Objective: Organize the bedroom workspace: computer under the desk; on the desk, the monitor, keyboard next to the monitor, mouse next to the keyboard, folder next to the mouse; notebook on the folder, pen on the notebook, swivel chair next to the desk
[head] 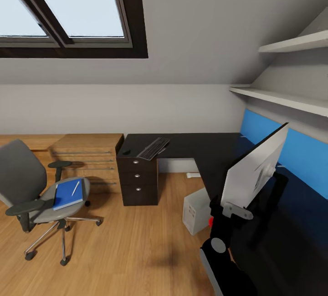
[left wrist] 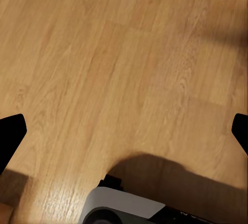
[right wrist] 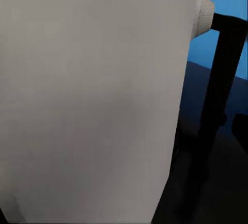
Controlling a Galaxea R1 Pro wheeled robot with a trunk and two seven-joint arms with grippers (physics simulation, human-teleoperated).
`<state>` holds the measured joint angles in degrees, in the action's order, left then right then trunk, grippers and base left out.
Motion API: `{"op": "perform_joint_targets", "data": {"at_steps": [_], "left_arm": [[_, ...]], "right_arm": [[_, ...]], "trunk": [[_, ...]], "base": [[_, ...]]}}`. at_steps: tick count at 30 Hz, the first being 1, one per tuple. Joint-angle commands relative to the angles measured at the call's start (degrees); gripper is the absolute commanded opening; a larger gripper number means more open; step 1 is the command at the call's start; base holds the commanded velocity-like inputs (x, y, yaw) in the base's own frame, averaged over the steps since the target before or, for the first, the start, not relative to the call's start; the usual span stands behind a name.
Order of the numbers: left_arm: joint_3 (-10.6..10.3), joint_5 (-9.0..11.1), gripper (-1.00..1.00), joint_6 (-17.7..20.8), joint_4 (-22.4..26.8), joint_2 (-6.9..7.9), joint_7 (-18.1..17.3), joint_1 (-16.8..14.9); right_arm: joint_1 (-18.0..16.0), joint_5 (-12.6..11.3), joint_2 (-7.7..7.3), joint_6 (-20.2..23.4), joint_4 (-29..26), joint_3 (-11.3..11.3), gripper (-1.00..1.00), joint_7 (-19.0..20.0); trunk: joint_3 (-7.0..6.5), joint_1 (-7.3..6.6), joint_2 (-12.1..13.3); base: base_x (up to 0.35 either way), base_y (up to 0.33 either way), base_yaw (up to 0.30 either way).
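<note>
Most left to do: monitor [head: 253, 170] tilted over desk [head: 214, 150] by right arm, grip hidden so can't tell; left gripper [left wrist: 124, 131] wide & empty; keyboard [head: 153, 148] on desk; folder [head: 68, 193] on chair [head: 41, 186]; computer [head: 196, 211] by desk.

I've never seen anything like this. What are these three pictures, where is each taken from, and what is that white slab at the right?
It's a simulated two-armed robot in a bedroom. The big picture looks down from its head. You see a black desk with a keyboard, a computer on the floor, and a swivel chair carrying a blue folder and a pen. The white slab is the monitor, seen from behind, with the right arm close against it. The other two pictures come from cameras by each gripper: one faces bare wooden floor, the other the monitor's back.
</note>
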<state>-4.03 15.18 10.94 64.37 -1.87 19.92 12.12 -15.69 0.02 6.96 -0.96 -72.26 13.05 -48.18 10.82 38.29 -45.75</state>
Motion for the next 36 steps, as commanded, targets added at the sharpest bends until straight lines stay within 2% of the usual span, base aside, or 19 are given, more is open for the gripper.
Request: {"op": "perform_joint_targets", "data": {"at_steps": [1, 19, 36], "left_arm": [[-0.10, 0.45, 1.00, 0.20, 0.14, 0.02, 0.38, 0.00], [-0.04, 0.55, 1.00, 0.22, 0.14, 0.11, 0.47, 0.00], [-0.01, 0.47, 1.00, 0.22, 0.14, 0.09, 0.47, 0.00]], "right_arm": [[-0.04, -0.02, 0.02, -0.10, 0.02, 0.06, 1.00, -0.25], [-0.04, -0.10, 0.07, -0.15, 0.02, 0.16, 1.00, -0.19], [-0.04, -0.02, 0.07, -0.18, 0.02, 0.13, 1.00, -0.18]], "trunk": [[0.07, 0.02, -0.05], [0.07, 0.02, -0.05], [0.07, 0.02, -0.05]], "base": [[0.000, -0.046, 0.000], [-0.133, -0.010, 0.000], [-0.055, -0.021, 0.000]]}}
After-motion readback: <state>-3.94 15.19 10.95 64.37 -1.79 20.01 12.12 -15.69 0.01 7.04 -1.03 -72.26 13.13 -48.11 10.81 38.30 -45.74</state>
